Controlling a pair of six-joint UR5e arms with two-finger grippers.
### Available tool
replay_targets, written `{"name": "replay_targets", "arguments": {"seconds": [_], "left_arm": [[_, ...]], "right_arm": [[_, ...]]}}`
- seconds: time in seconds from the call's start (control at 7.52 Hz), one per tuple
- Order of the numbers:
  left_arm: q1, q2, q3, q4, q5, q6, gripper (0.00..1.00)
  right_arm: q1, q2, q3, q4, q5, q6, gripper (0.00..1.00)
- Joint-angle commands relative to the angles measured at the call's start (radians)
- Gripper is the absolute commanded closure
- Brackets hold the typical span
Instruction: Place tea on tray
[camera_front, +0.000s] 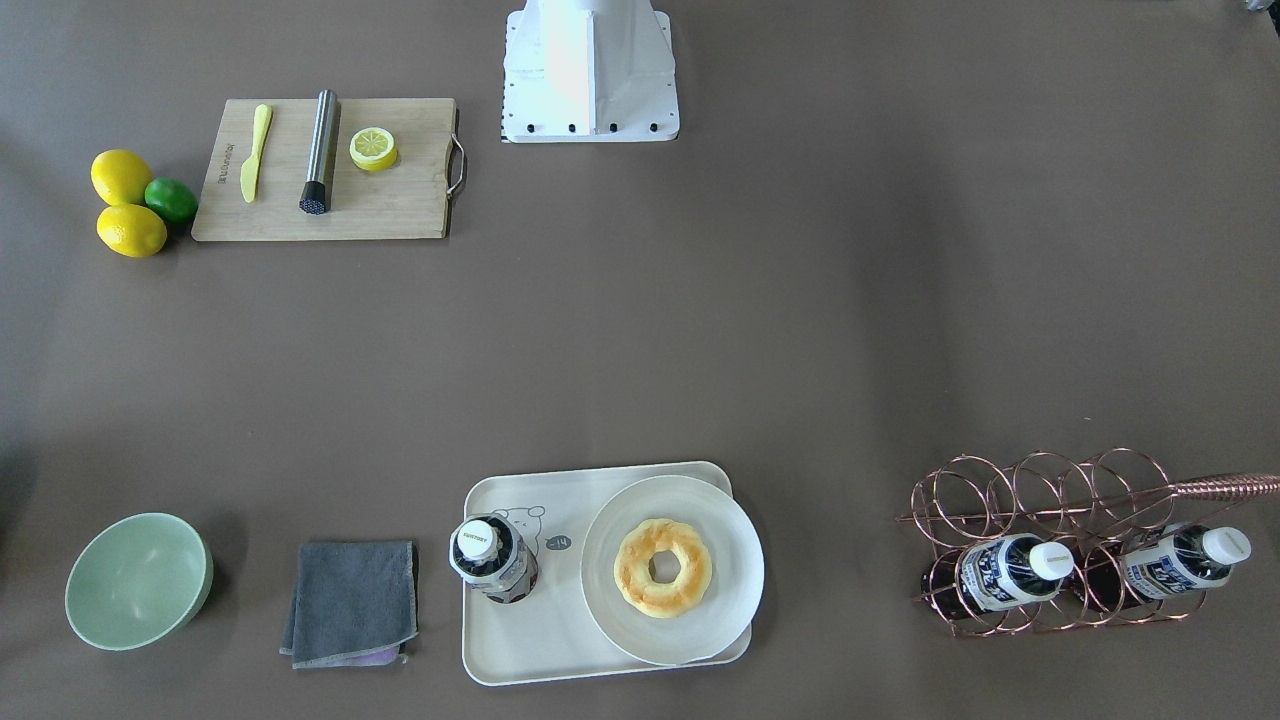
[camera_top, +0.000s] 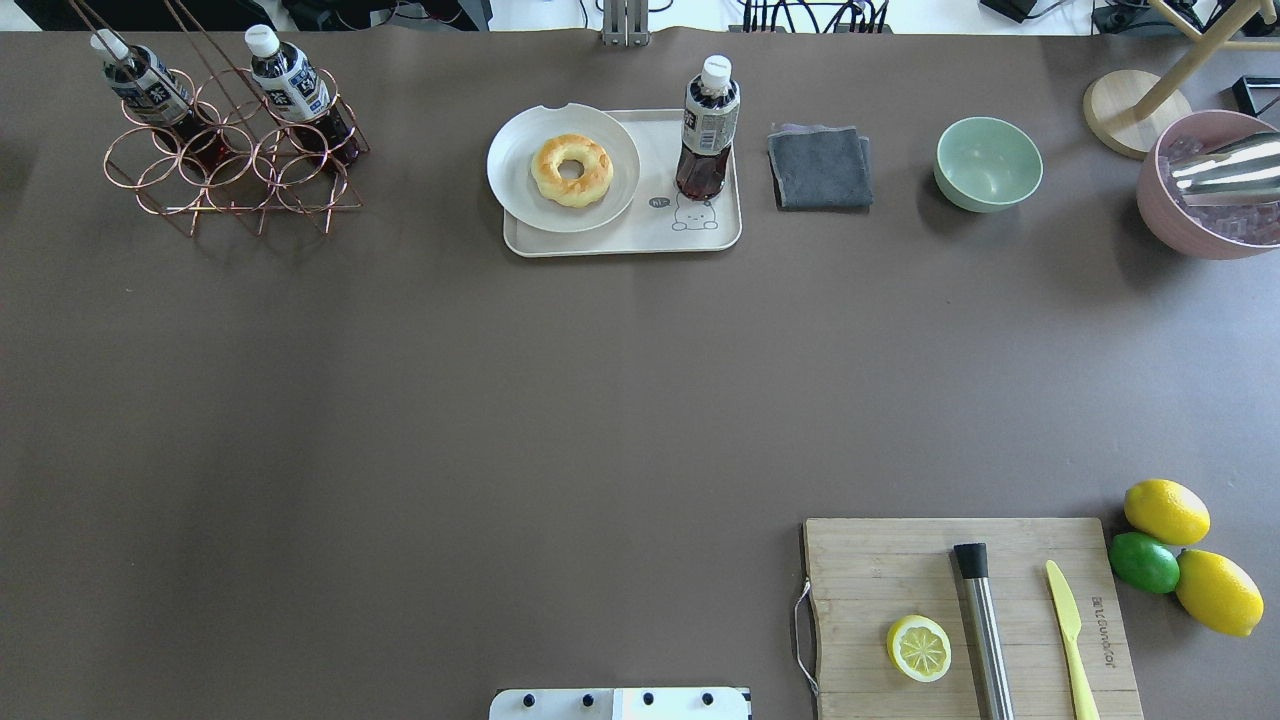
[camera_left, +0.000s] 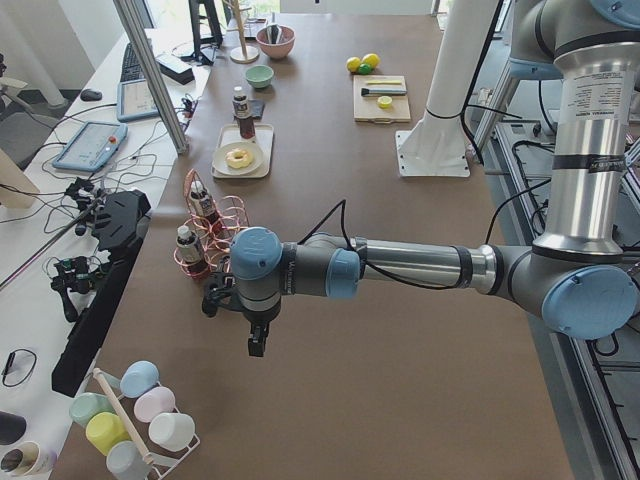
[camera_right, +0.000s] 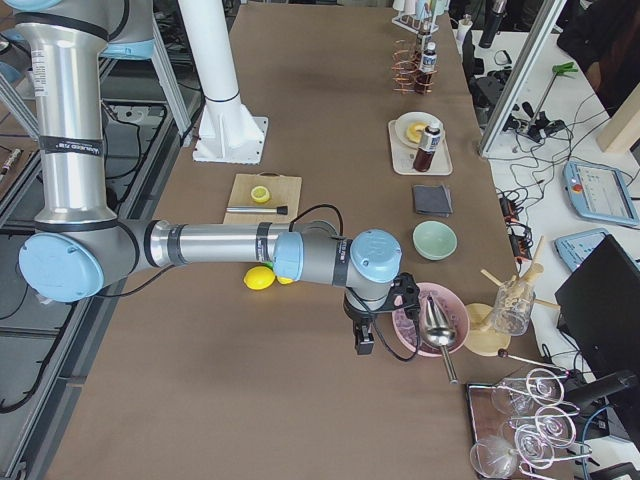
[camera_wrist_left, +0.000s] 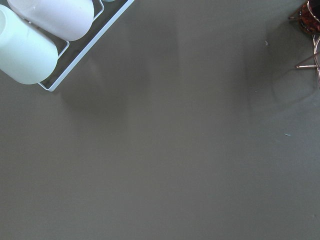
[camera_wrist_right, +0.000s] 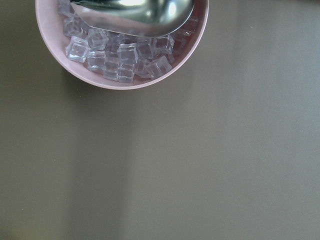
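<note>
One tea bottle (camera_front: 492, 560) stands upright on the cream tray (camera_front: 530, 640), next to its bear drawing; it also shows in the overhead view (camera_top: 709, 130) on the tray (camera_top: 620, 243). Two alike bottles (camera_top: 290, 85) (camera_top: 140, 85) lie in a copper wire rack (camera_top: 230, 170). My left gripper (camera_left: 257, 345) shows only in the exterior left view, near that rack at the table's left end; I cannot tell whether it is open. My right gripper (camera_right: 362, 345) shows only in the exterior right view, beside the pink bowl; I cannot tell its state either.
A white plate (camera_top: 520, 185) with a doughnut (camera_top: 571, 169) sits on the tray. A grey cloth (camera_top: 818, 167), a green bowl (camera_top: 988, 163) and a pink bowl of ice (camera_top: 1180, 215) with a metal scoop lie to its right. A cutting board (camera_top: 880, 570), lemons and a lime lie near the base.
</note>
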Motion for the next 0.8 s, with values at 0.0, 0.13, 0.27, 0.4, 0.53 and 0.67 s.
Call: {"name": "replay_targets", "arguments": {"seconds": [0.0, 0.13, 0.27, 0.4, 0.53, 0.67], "left_arm": [[0.001, -0.014, 0.005, 0.002, 0.002, -0.001, 0.02], [0.001, -0.017, 0.006, 0.002, 0.002, -0.004, 0.02], [0.001, -0.017, 0.005, 0.002, 0.002, -0.010, 0.02], [0.001, -0.018, 0.005, 0.002, 0.002, -0.010, 0.02], [0.001, -0.021, 0.006, 0.002, 0.002, -0.010, 0.02], [0.003, -0.021, 0.006, 0.002, 0.002, -0.010, 0.02]], "right_arm": [[0.000, 0.000, 0.000, 0.000, 0.001, 0.002, 0.00], [0.000, 0.000, 0.000, 0.000, 0.001, 0.002, 0.00], [0.000, 0.000, 0.000, 0.000, 0.000, 0.002, 0.00], [0.000, 0.000, 0.000, 0.000, 0.000, 0.002, 0.00], [0.000, 0.001, 0.000, 0.000, 0.001, 0.002, 0.00], [0.000, 0.008, 0.000, 0.002, 0.001, 0.018, 0.00]]}}
